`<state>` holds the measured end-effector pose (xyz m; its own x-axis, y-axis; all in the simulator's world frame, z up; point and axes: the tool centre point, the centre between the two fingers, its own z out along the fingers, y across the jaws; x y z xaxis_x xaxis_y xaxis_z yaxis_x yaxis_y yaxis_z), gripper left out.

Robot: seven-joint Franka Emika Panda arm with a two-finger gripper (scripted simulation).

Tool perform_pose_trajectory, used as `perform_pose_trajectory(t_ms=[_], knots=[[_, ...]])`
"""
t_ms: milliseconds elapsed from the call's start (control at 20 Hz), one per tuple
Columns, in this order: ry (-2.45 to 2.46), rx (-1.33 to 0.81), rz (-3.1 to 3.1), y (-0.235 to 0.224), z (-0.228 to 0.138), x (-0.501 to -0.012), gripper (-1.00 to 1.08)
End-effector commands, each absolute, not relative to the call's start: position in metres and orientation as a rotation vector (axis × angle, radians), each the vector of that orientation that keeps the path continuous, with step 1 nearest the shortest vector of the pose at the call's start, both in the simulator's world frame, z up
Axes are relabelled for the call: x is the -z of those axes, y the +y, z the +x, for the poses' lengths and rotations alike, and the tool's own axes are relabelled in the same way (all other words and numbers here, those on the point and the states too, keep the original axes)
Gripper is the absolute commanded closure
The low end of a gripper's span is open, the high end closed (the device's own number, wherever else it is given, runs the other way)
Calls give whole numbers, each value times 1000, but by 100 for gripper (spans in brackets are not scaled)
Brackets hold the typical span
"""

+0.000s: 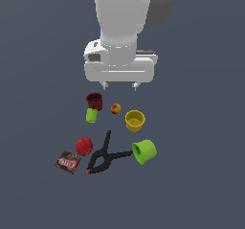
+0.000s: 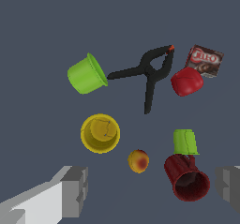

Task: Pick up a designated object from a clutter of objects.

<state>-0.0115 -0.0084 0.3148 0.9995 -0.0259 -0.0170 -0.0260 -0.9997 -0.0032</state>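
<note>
While the tool (image 1: 119, 85) hangs wide open and empty above the maroon cup (image 1: 94, 99) and ball (image 1: 116, 108), the red apple (image 1: 83, 146) lies well beyond them, between packet (image 1: 67, 161) and clamp (image 1: 106, 154), toward the exterior view's lower left.

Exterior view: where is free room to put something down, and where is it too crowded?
Free: the dark surface all around the pile, and a small gap between the yellow cup and the clamp. Crowded: the maroon cup touches a small green cup; the red apple sits between packet and clamp.
</note>
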Motion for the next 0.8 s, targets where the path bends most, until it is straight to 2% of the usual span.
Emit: perform_pose_trajectory(t_ms=[0,450,750], knots=[[41,-27,-3138,-8,-12,-315,-92],[55,-51,-3142,-34,-15,-310,-92],[65,-50,-3141,-35,-14,-309,-92]])
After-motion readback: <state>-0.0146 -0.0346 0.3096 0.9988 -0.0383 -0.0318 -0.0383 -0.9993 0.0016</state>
